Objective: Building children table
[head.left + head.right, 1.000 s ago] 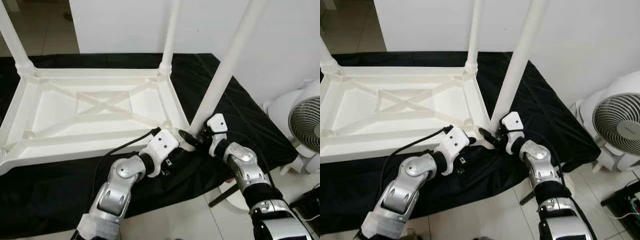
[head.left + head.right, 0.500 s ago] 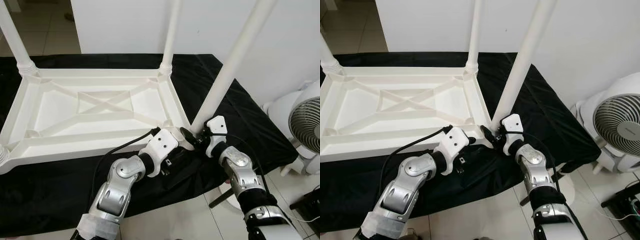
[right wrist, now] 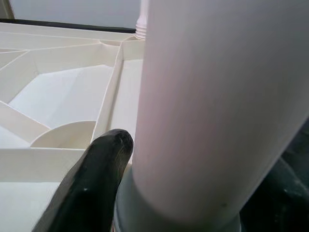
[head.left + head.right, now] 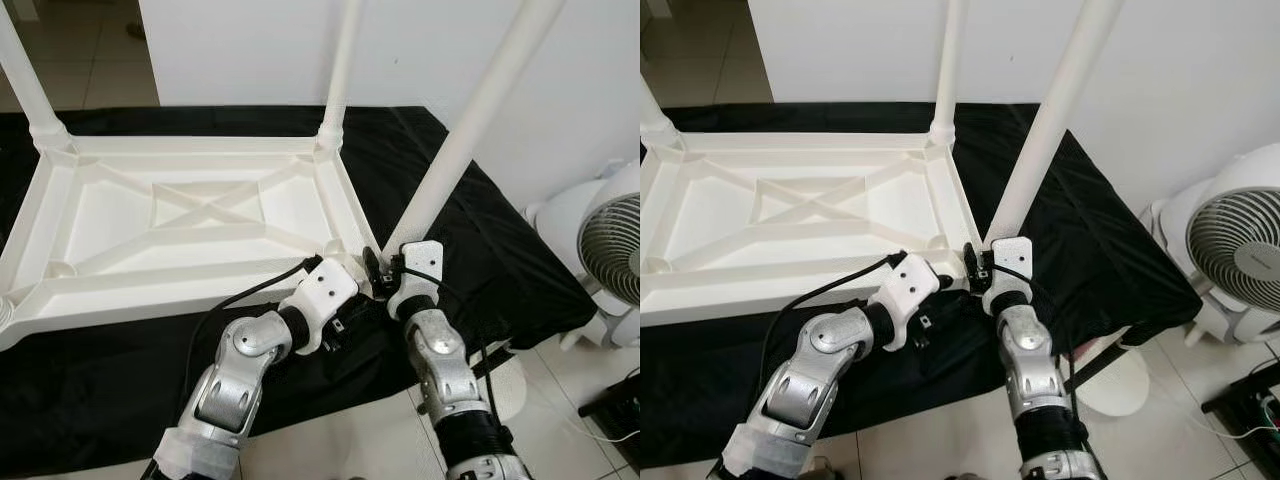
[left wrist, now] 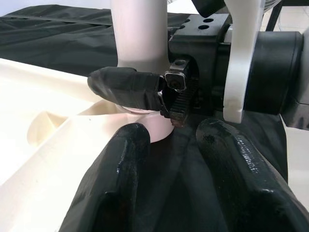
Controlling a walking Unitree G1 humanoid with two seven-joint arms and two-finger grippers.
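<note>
Right gripper [image 4: 377, 272] has swung round the near table leg [image 4: 470, 130], clamped at its base, screwing it home; left gripper [image 5: 169, 159] waits alongside, fingers spread.

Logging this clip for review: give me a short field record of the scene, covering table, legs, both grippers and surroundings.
table: white tabletop upside down on a black cloth
near-right leg: white leg stands tilted in its corner socket
right gripper: right gripper at that leg's base, jaws around it
left gripper: left gripper beside the same corner, jaws open
other legs: far-right leg stands in its corner
surroundings: white fan on tiled floor
</note>
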